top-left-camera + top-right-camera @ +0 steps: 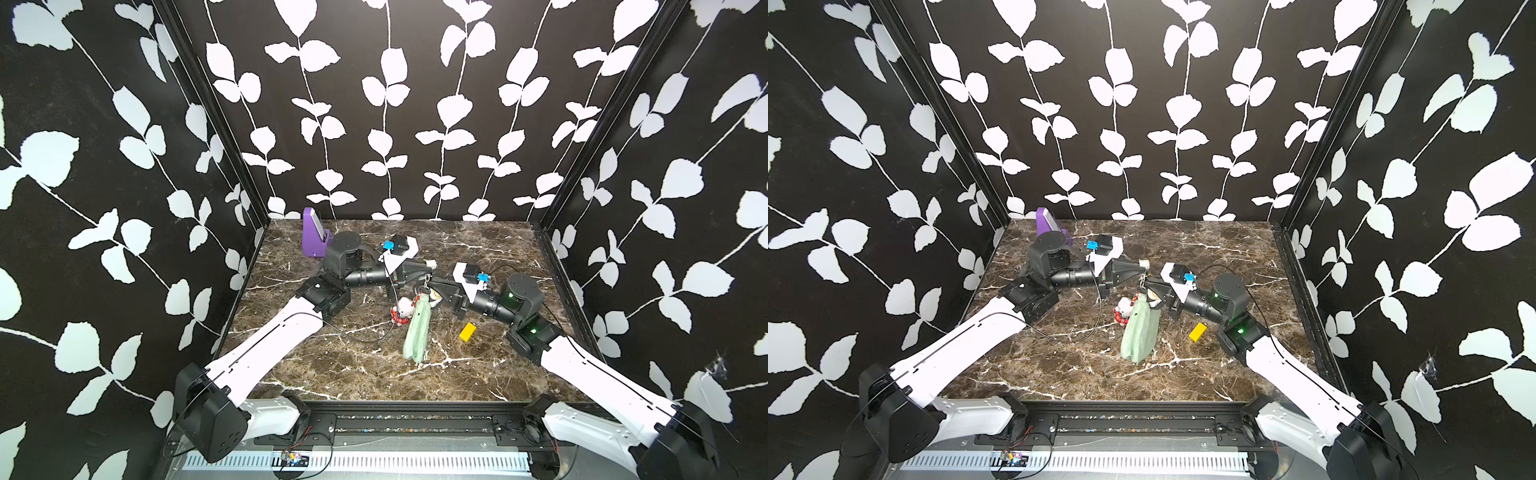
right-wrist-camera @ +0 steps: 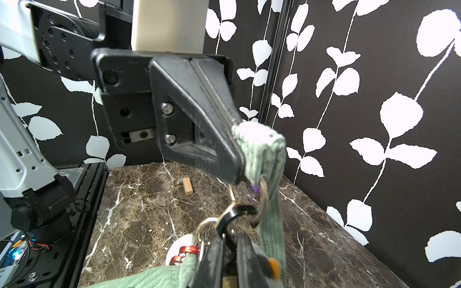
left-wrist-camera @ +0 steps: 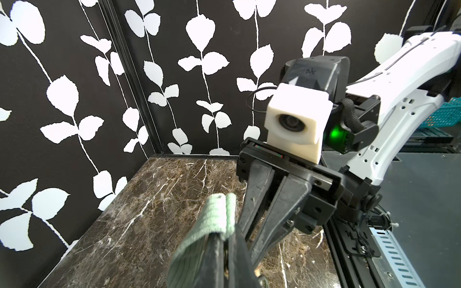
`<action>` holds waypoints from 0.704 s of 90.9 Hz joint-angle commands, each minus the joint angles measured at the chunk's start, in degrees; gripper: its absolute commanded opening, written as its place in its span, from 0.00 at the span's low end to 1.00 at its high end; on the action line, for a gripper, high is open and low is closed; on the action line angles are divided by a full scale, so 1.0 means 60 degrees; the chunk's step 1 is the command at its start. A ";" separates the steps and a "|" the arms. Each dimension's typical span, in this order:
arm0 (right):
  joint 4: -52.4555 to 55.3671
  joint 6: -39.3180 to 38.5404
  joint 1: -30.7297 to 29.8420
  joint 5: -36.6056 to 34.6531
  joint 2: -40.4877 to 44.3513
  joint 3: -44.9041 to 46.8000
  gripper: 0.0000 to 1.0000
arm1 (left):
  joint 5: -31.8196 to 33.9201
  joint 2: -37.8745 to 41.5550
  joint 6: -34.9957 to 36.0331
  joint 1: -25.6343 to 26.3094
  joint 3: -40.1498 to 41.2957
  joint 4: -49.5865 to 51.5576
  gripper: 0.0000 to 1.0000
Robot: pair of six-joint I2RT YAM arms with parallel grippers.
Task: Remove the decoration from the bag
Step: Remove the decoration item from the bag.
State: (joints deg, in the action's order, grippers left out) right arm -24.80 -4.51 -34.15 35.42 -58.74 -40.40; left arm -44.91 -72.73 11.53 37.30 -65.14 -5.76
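The marble table (image 1: pixel 365 374) fills the lower middle of both top views. At its centre the green bag (image 1: pixel 417 332) stretches down the frame, its strap (image 2: pixel 262 144) pinched tight in the left gripper (image 1: pixel 432 264). Just below that, the right gripper (image 1: pixel 428 286) has its jaws drawn nearly together on the black clasp (image 2: pixel 233 213). A white plush charm (image 1: pixel 404 309) sits against the bag's left side.

Sage-green bag (image 1: pixel 417 332) hangs by strap (image 2: pixel 259 144) mid-table; white plush charm (image 1: pixel 404 309) clipped on.
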 commanded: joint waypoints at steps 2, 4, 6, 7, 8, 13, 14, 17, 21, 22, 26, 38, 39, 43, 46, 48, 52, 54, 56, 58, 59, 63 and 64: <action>-0.0232 -0.0015 -0.0050 0.0234 0.0241 0.0068 0.09 | 0.0284 0.0342 0.0641 -0.0034 -0.0066 0.0012 0.00; -0.0232 -0.0011 -0.0039 0.0234 0.0251 0.0069 0.09 | 0.0279 0.0336 0.0719 -0.0027 -0.0077 0.0111 0.00; -0.0232 -0.0017 -0.0051 0.0234 0.0271 0.0069 0.09 | 0.0289 0.0320 0.0778 -0.0029 -0.0090 0.0187 0.00; -0.0232 -0.0021 -0.0051 0.0234 0.0277 0.0069 0.09 | 0.0297 0.0303 0.0798 -0.0032 -0.0095 0.0215 0.00; -0.0232 -0.0022 -0.0050 0.0234 0.0280 0.0069 0.09 | 0.0302 0.0294 0.0815 -0.0033 -0.0105 0.0250 0.00; -0.0232 -0.0038 -0.0042 0.0256 0.0327 0.0069 0.09 | 0.0307 0.0216 0.0832 -0.0022 -0.0171 0.0410 0.00; -0.0232 -0.0031 -0.0039 0.0260 0.0327 0.0069 0.09 | 0.0307 0.0214 0.0839 -0.0029 -0.0186 0.0443 0.00; -0.0232 -0.0047 -0.0049 0.0263 0.0327 0.0069 0.09 | 0.0286 0.0178 0.0864 -0.0030 -0.0211 0.0525 0.00; -0.0232 -0.0034 -0.0054 0.0277 0.0327 0.0054 0.09 | 0.0298 0.0136 0.0920 -0.0028 -0.0227 0.0636 0.00; -0.0232 -0.0029 -0.0045 0.0285 0.0327 0.0054 0.09 | 0.0309 0.0130 0.0942 -0.0031 -0.0229 0.0652 0.00; -0.0221 -0.0027 -0.0055 0.0325 0.0327 0.0037 0.09 | 0.0373 0.0095 0.1021 -0.0023 -0.0249 0.0781 0.00; -0.0183 -0.0031 -0.0037 0.0424 0.0338 -0.0029 0.09 | 0.0340 -0.0042 0.1103 -0.0020 -0.0346 0.1154 0.00; -0.0186 -0.0035 -0.0044 0.0432 0.0333 -0.0031 0.09 | 0.0323 -0.0062 0.1114 -0.0020 -0.0355 0.1211 0.00; -0.0185 -0.0034 -0.0050 0.0439 0.0343 -0.0034 0.09 | 0.0218 -0.0104 0.1183 -0.0020 -0.0398 0.1396 0.00; -0.0157 -0.0038 -0.0050 0.0440 0.0340 -0.0056 0.09 | 0.0105 -0.0137 0.1195 -0.0020 -0.0435 0.1531 0.00; -0.0129 -0.0050 -0.0047 0.0440 0.0360 -0.0054 0.09 | 0.0058 -0.0139 0.1187 -0.0020 -0.0422 0.1571 0.00; -0.0070 -0.0092 -0.0049 0.0440 0.0364 -0.0074 0.09 | 0.0013 -0.0149 0.1170 -0.0020 -0.0381 0.1614 0.00; -0.0060 -0.0100 -0.0054 0.0440 0.0377 -0.0077 0.09 | 0.0010 -0.0164 0.1170 -0.0020 -0.0357 0.1629 0.00; -0.0050 -0.0105 -0.0051 0.0440 0.0387 -0.0077 0.09 | 0.0053 -0.0175 0.1158 -0.0020 -0.0340 0.1640 0.00; -0.0037 -0.0110 -0.0047 0.0440 0.0397 -0.0085 0.09 | 0.0130 -0.0181 0.1126 -0.0020 -0.0335 0.1657 0.00; -0.0032 -0.0111 -0.0049 0.0440 0.0406 -0.0089 0.09 | 0.0167 -0.0197 0.1111 -0.0020 -0.0335 0.1660 0.00; 0.0008 -0.0137 -0.0050 0.0439 0.0423 -0.0103 0.09 | 0.0348 -0.0253 0.1005 -0.0020 -0.0366 0.1656 0.00; 0.0027 -0.0146 -0.0058 0.0439 0.0426 -0.0098 0.09 | 0.0415 -0.0262 0.0970 -0.0020 -0.0372 0.1645 0.00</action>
State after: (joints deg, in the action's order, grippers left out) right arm -22.98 -4.73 -34.15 37.15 -57.63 -40.38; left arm -43.35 -74.06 17.61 37.26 -65.98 2.79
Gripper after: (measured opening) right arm 0.090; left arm 0.048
